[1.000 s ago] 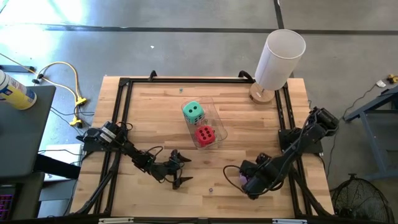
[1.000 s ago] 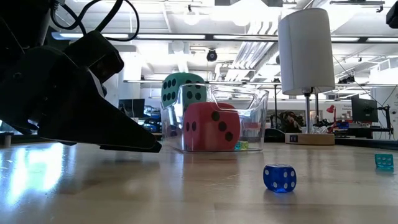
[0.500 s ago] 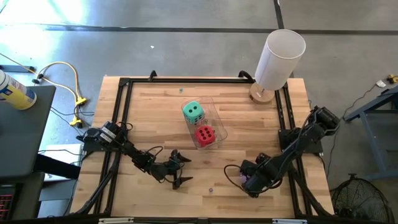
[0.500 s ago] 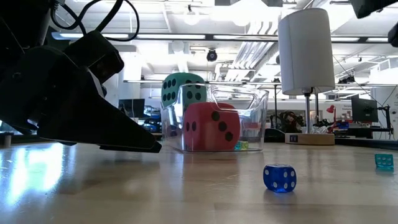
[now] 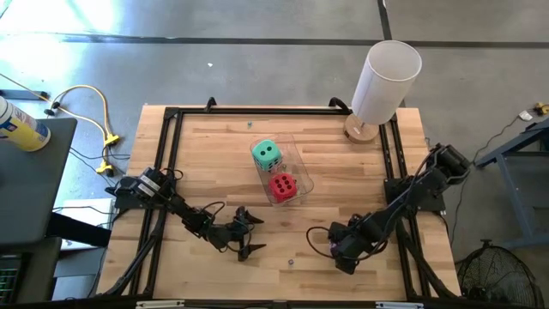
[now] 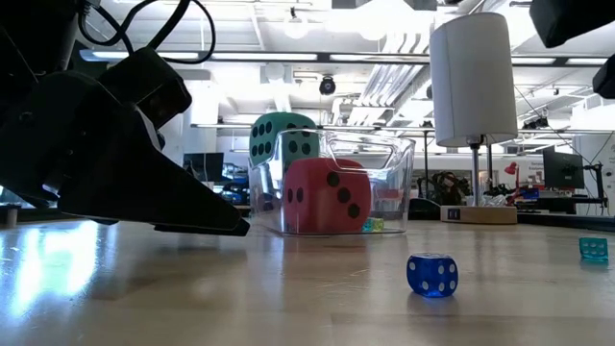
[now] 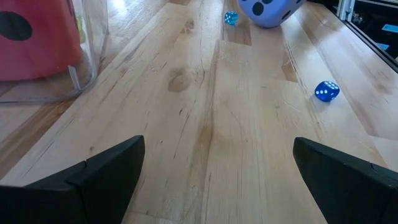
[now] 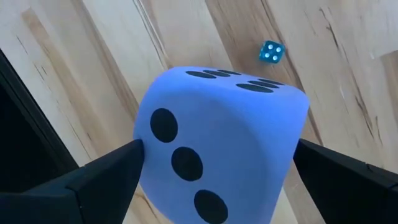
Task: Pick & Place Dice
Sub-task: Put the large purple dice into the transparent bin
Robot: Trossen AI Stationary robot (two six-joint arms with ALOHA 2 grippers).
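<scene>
The purple die [image 8: 217,137] sits between the fingers of my right gripper [image 8: 217,163], near the table's near right [image 5: 337,246]. The left wrist view shows the same die [image 7: 270,9] farther off. The red die [image 5: 283,185] sits inside the clear bin [image 5: 300,172] at the table's middle. The green die [image 5: 267,154] is at the bin's far end, higher than the red one [image 6: 327,197]. No pink die is in view. My left gripper [image 5: 246,233] is open and low over the near left of the table [image 7: 217,162], touching nothing. My right gripper is open over the purple die, its two fingers on two opposite sides. One finger [image 8: 106,174] is beside the edge of the three-pip face [image 8: 152,155], the other on the far side [image 8: 298,143]. The fingers slant downward toward the table. The die rests on the table, with the wood showing beyond it.
A small blue die [image 6: 432,274] and a small teal die [image 6: 593,248] lie on the wood near the front. A tall white cylinder on a wooden base [image 5: 386,81] stands at the far right corner. A black frame rail [image 5: 171,146] runs round the table.
My right gripper, open over the purple die, has come down a little, and more of that arm now shows in the low view's upper right corner. My left arm and the bin have stayed still.
</scene>
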